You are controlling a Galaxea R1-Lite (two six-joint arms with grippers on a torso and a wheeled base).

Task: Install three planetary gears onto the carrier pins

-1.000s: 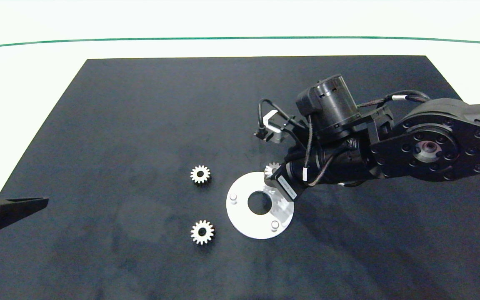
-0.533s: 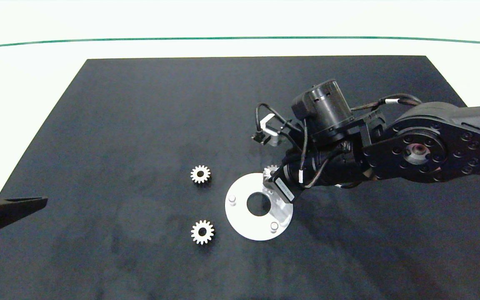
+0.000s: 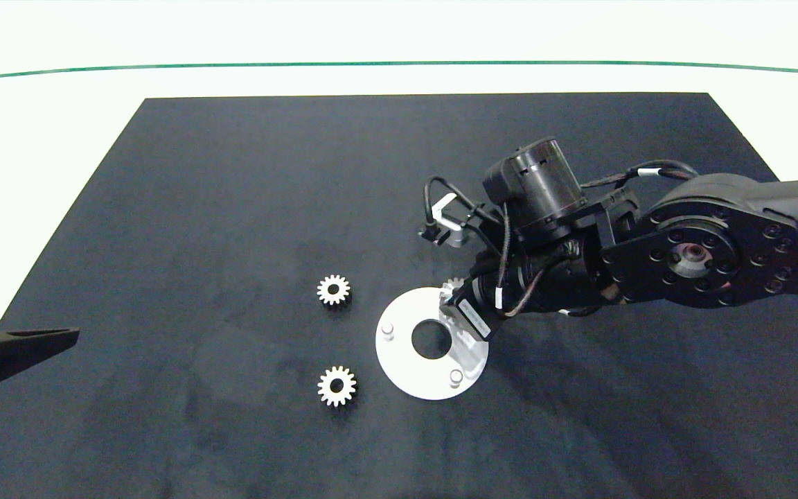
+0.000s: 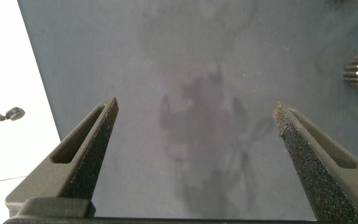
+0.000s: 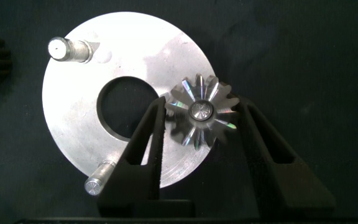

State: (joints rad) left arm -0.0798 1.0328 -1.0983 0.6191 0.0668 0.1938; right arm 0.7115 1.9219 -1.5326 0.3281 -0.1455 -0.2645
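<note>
On the disc (image 5: pixel 98 93), the right gripper (image 5: pixel 201 121) stands slightly apart around the gear (image 5: pixel 201 112) on its pin; lift straight, avoiding snagging teeth.

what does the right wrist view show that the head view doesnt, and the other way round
Only the right wrist view shows the gear seated on a pin, the pin's tip visible in its centre, with the right gripper fingers on either side of it.

Only the head view shows the two loose gears lying on the dark mat, and the left gripper parked at the mat's left edge.

Both show the white disc and two bare pins.
</note>
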